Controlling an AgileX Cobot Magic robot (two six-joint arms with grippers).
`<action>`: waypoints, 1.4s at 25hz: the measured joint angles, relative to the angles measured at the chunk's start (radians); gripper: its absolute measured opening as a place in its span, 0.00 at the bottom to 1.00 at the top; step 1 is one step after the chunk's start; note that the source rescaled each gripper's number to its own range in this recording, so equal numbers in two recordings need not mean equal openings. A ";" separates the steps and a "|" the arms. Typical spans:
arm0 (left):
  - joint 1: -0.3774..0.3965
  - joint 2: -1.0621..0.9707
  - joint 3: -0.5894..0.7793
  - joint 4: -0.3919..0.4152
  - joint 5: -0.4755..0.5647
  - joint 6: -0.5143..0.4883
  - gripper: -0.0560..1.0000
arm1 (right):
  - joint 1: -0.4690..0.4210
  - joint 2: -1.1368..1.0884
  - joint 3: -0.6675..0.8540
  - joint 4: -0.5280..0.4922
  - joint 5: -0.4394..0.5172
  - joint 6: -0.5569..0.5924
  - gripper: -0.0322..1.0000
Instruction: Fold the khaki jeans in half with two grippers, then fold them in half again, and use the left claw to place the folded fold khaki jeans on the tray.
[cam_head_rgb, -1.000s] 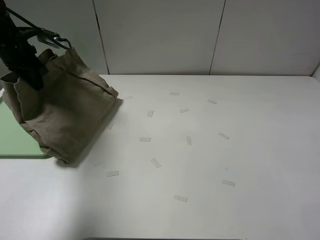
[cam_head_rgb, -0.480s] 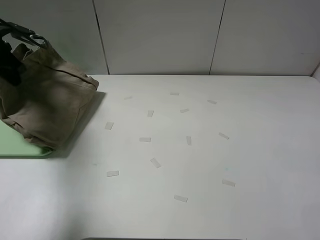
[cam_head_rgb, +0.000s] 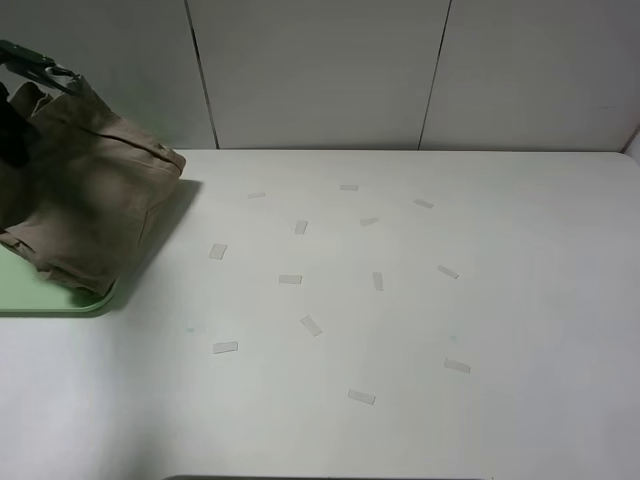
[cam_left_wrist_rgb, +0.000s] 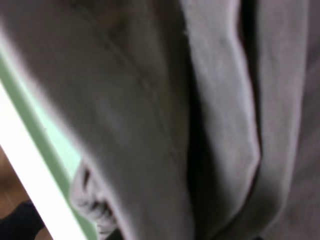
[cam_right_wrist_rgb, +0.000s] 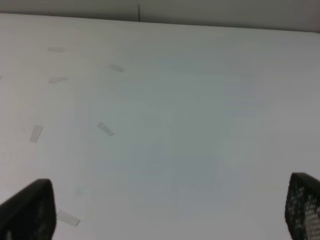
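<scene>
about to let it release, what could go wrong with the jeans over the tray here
1. The khaki jeans hang bunched over the tray's near corner; released now, part may land on the table instead.
2. The hanging folds look loose, so the bundle could unfold when it drops.

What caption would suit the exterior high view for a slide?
Folded khaki jeans hang from the left claw above the mint-green tray at the white table's left edge.
</scene>
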 joint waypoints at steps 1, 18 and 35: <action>0.006 0.000 0.000 0.000 0.000 0.000 0.05 | 0.000 0.000 0.000 0.000 0.000 0.000 1.00; 0.019 0.000 0.000 0.005 -0.006 -0.018 0.25 | 0.000 0.000 0.000 0.000 0.000 0.000 1.00; 0.020 -0.005 0.000 0.030 0.000 -0.125 1.00 | 0.000 0.000 0.000 0.000 0.000 0.000 1.00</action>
